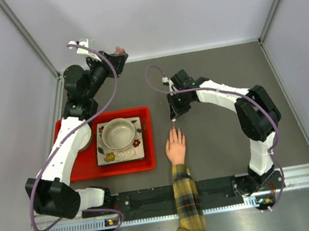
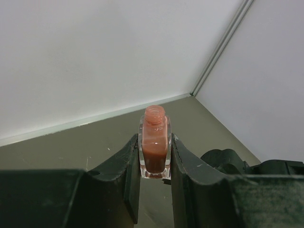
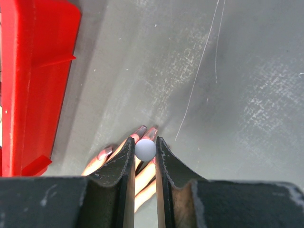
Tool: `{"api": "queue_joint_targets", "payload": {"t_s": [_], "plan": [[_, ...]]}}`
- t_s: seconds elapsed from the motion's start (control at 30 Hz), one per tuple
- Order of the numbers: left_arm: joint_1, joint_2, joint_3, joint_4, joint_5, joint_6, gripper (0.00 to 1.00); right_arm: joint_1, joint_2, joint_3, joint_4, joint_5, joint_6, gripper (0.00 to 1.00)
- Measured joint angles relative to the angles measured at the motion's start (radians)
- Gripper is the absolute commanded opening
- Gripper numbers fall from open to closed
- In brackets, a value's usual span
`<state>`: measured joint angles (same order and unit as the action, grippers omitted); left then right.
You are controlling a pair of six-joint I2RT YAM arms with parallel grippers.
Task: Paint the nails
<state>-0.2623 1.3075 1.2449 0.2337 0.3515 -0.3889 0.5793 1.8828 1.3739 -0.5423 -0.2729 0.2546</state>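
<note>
A light-skinned hand (image 1: 176,146) in a yellow-and-dark plaid sleeve (image 1: 185,198) lies flat on the grey table, fingers pointing away. In the right wrist view its nails (image 3: 140,131) look glossy reddish-brown. My right gripper (image 1: 173,114) hovers just above the fingertips and is shut on a polish brush cap with a round white top (image 3: 145,149). My left gripper (image 1: 115,54) is raised at the back left. It is shut on an uncapped clear bottle of reddish-pink nail polish (image 2: 154,142), held upright.
A red tray (image 1: 80,161) sits left of the hand and holds a flowered square plate (image 1: 109,155) with a pale bowl (image 1: 117,134) on it. The tray's edge shows at the left of the right wrist view (image 3: 33,71). White walls enclose the table.
</note>
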Motion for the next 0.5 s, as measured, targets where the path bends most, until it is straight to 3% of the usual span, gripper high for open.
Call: {"api": "queue_joint_targets", "payload": {"t_s": [0.5], "plan": [[0.000,0.000,0.000,0.007,0.001,-0.003,0.00,0.000,0.030,0.012,-0.005,-0.014,0.000,0.00]]}}
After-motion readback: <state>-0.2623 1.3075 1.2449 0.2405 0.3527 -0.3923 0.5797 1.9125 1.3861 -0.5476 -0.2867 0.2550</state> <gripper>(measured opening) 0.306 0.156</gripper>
